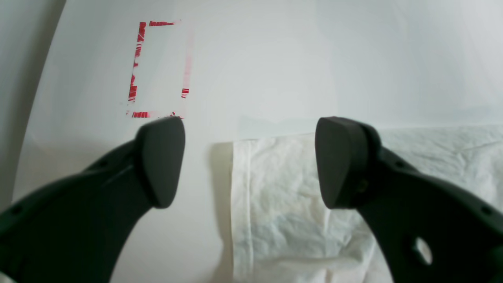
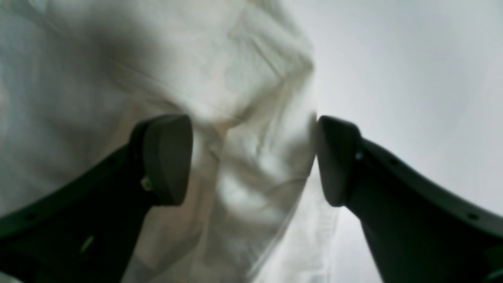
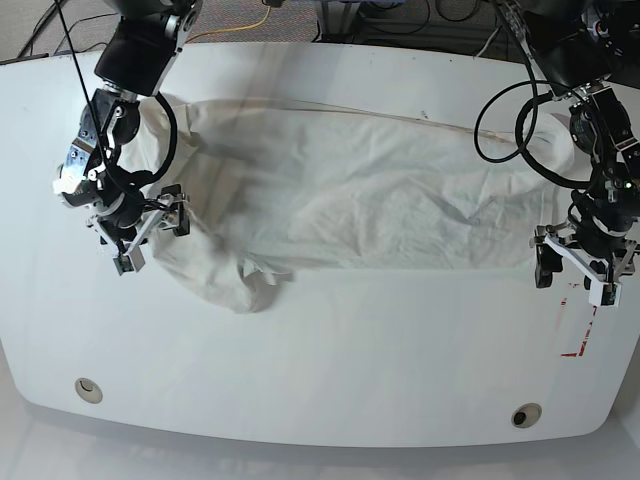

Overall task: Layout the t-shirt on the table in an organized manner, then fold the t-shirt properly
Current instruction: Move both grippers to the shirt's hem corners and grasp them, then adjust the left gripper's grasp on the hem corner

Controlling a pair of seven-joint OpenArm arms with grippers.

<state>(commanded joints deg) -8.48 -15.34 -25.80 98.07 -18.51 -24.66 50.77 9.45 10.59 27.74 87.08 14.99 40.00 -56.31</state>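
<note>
The white t-shirt [image 3: 360,190] lies stretched lengthwise across the far half of the table [image 3: 320,370], wrinkled, with a bunched fold at its lower left; no graphic shows. My right gripper [image 3: 150,237] hovers open at the shirt's left end. In the right wrist view its fingers [image 2: 169,157] stand wide apart with blurred cloth [image 2: 243,78] between and below them. My left gripper [image 3: 577,272] is open at the shirt's right end. In the left wrist view it [image 1: 251,161] straddles a straight hemmed corner of the shirt [image 1: 298,204], nothing pinched.
A worn red-outlined rectangle [image 1: 159,68] is marked on the table just beyond the left gripper, also seen as a red mark [image 3: 580,330]. Two grommet holes [image 3: 88,388] [image 3: 525,413] sit near the front edge. Cables hang behind the far edge.
</note>
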